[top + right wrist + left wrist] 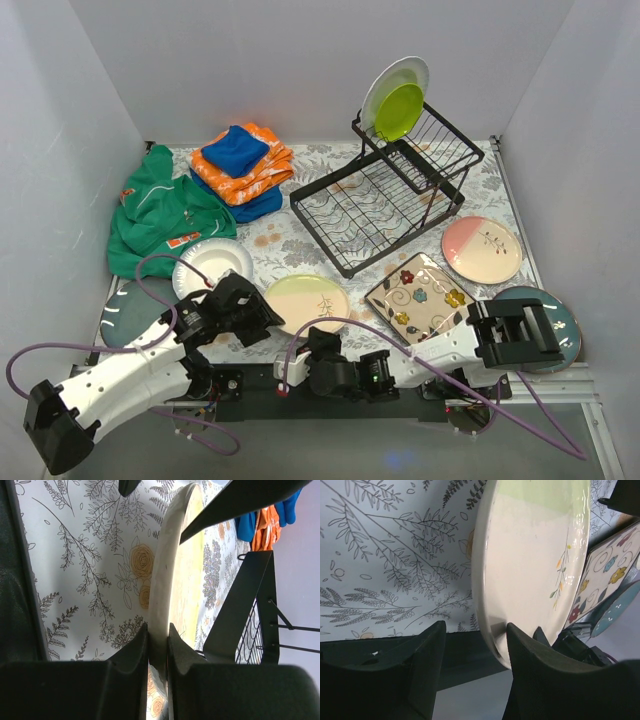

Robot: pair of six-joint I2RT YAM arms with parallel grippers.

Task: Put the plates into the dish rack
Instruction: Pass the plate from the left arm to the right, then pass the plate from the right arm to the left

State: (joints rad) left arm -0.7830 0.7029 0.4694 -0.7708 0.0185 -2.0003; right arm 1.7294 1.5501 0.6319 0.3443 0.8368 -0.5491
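One plate [164,565], rim inside right gripper [158,632]

Right side: dark teal round plate [570,320] mostly under right arm [450,350]. Second teal round plate [128,312] part-covered by left arm [120,380]. White round plate [400,70] in black wire dish rack [390,200] sits behind lime green round plate [400,110] (only its rim shows). Left wrist view's top edge cuts the cream-and-green round floral plate [530,570].
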